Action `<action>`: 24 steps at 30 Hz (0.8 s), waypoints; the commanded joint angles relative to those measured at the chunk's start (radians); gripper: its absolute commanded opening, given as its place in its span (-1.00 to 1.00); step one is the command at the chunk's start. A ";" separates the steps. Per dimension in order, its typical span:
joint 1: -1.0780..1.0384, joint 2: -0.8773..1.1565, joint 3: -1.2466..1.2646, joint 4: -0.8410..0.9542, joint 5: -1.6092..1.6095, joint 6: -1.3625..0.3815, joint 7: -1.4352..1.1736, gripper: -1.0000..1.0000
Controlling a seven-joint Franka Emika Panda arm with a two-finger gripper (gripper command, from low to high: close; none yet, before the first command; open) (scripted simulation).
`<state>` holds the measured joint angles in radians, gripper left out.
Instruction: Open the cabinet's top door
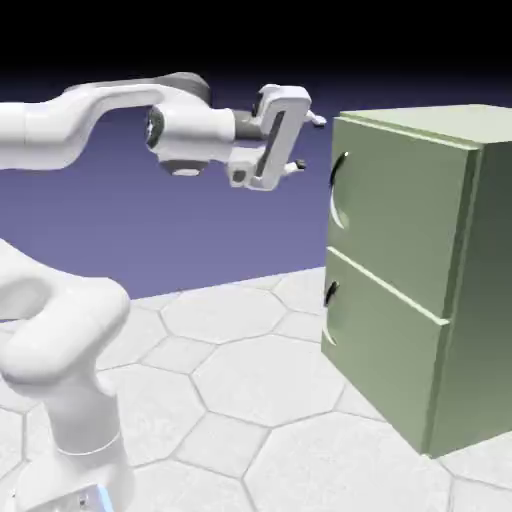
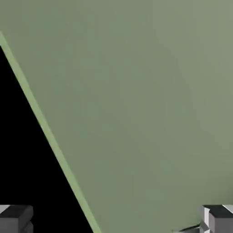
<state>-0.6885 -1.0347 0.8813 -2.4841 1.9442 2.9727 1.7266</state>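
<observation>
Cabinet's top door (image 1: 400,205) is sitting shut, flush on the sage-green cabinet (image 1: 480,290) at the exterior view's right, above the shorter lower panel (image 1: 385,350). Its dark curved handle (image 1: 338,188) is running vertically along the door's near edge. I'm holding the gripper (image 1: 305,143) level, just short of that handle and around or above its top end, jaws spread wide and holding nothing. I'm judging the handle lies ahead and a little lower.

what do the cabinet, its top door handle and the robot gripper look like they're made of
The cabinet: flat, matte sage green without grain, probably painted wood or metal; the render leaves it open. The top door looks the same. Its handle: a dark curved bar, possibly metal or plastic. The gripper: smooth white casing, likely plastic or enamel.
</observation>
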 commanded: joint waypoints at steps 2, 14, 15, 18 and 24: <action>-0.031 -0.021 0.039 0.015 0.087 -0.003 0.044 0.00; -0.219 -0.146 0.276 0.102 0.609 -0.020 0.309 0.00; -0.235 -0.156 0.296 0.109 0.653 -0.022 0.331 0.00; -0.282 -0.187 0.355 0.131 0.783 -0.026 0.397 0.00; -0.378 -0.220 0.440 0.188 0.946 -0.038 0.479 0.00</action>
<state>-1.0664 -1.2551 1.3213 -2.2965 2.8898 2.9345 2.2055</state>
